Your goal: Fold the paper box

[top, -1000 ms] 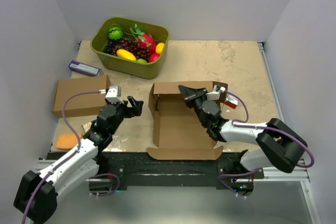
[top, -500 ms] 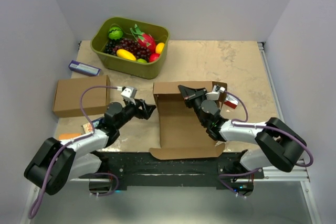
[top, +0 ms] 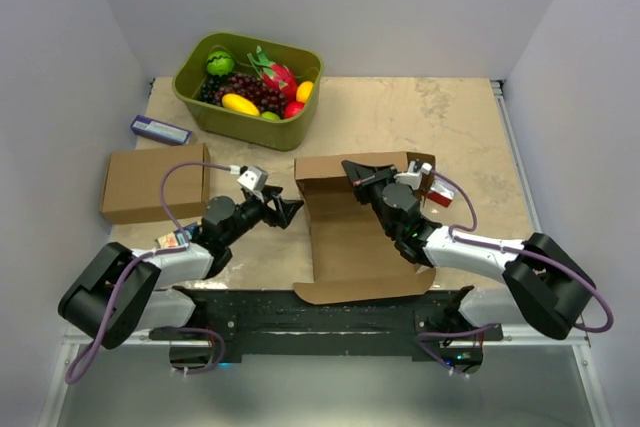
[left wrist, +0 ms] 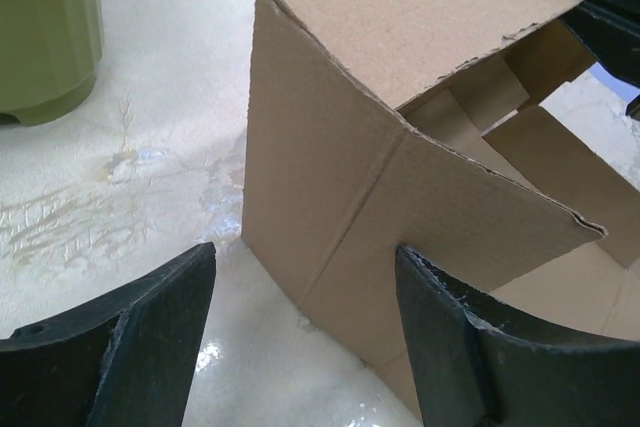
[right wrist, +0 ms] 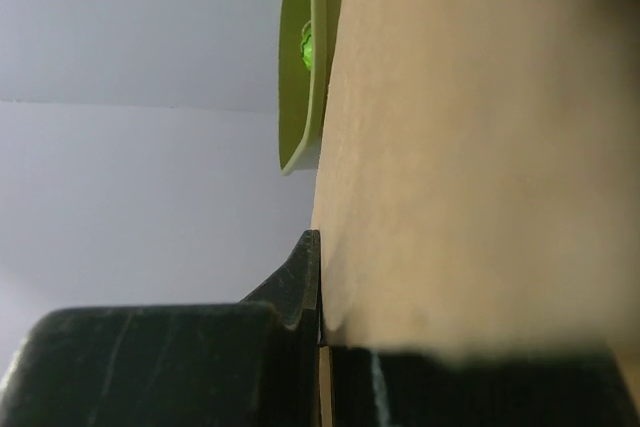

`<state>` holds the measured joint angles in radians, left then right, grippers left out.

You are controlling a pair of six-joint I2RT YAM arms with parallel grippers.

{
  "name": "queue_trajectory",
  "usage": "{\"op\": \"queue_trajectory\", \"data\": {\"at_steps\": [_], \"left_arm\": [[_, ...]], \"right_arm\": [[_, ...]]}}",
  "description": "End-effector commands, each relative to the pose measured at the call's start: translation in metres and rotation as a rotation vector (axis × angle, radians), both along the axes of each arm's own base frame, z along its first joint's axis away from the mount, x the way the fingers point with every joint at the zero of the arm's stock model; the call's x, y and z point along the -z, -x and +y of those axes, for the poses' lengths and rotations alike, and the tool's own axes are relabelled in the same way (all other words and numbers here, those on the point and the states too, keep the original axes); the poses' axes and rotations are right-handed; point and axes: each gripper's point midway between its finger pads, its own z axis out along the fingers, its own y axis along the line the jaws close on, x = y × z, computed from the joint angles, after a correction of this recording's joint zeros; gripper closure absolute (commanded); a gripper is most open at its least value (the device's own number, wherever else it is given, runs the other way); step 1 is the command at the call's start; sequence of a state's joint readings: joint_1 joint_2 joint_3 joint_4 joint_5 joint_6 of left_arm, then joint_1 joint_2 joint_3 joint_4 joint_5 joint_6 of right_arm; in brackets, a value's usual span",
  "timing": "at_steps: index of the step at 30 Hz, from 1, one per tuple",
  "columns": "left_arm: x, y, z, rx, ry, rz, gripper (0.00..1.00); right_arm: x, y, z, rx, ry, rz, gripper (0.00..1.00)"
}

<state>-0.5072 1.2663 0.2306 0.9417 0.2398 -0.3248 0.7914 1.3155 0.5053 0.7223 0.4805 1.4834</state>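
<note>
Marbled tabletop (left wrist: 150, 177) shows between spread left jaws and, seemingly, paper box (left wrist: 320, 197) edge.

One paper box (top: 348, 242), one closed cardboard box (top: 150, 185), one green tub (top: 245, 129).

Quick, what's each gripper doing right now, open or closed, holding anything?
Left gripper: open, holding nothing.
Right gripper: shut on the paper box, at its rear wall.

An upright wall of the paper box (left wrist: 330, 187) blocks the left pincer (left wrist: 300, 259).
</note>
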Motion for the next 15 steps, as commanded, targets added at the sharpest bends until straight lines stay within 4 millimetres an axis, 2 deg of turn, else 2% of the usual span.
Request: {"op": "queue_trajectory", "data": {"at_steps": [1, 8, 15], "left_arm": [[-0.033, 0.012, -0.024, 0.123, 0.030, -0.164, 0.23], [-0.044, 0.016, -0.031, 0.153, 0.055, -0.216, 0.21], [-0.039, 0.019, -0.036, 0.174, 0.050, -0.232, 0.13]], "right_arm": [[0.027, 0.012, 0.013, -0.072, 0.086, 0.115, 1.00], [0.029, 0.013, 0.017, -0.089, 0.083, 0.141, 1.00], [0.032, 0.015, 0.016, -0.092, 0.076, 0.156, 1.00]]}}
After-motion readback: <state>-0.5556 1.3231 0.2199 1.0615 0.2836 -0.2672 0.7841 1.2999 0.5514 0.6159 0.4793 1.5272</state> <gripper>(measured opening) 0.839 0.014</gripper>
